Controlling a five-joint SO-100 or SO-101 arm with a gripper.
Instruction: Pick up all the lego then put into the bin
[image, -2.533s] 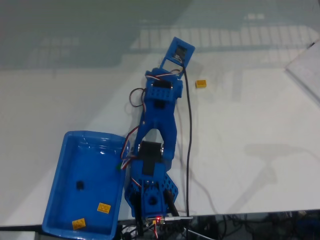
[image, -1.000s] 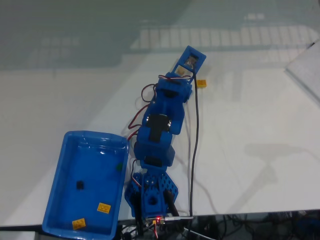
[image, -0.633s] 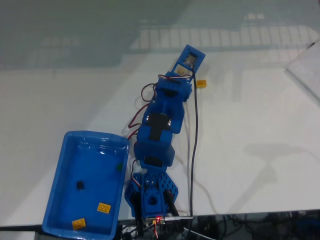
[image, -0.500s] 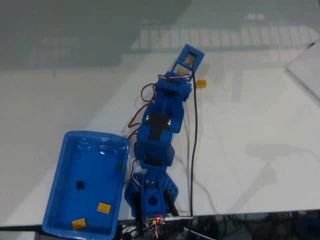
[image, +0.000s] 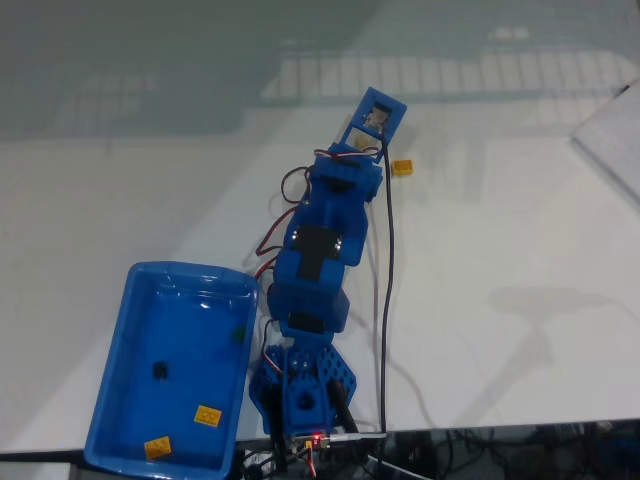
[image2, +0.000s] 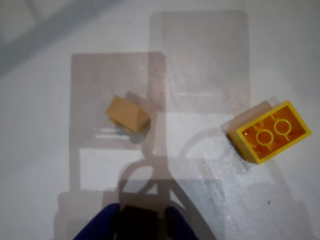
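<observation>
I see a beige brick (image2: 127, 114) and a yellow brick (image2: 270, 131) lying apart below my gripper (image2: 142, 220). Its jaws are slightly open. Four bricks sit in the bin (image: 120, 330).

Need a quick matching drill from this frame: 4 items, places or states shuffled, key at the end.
Items:
1. beige brick
2. orange brick
3. black brick
4. bin

Places:
A. inside the bin, with two orange bricks
B. on the table, right side of the wrist view, hollow side up
C. lower left of the fixed view, beside the arm's base
D. on the table, left of centre in the wrist view

Pairs: 1-D, 2-B, 3-A, 4-C
</observation>
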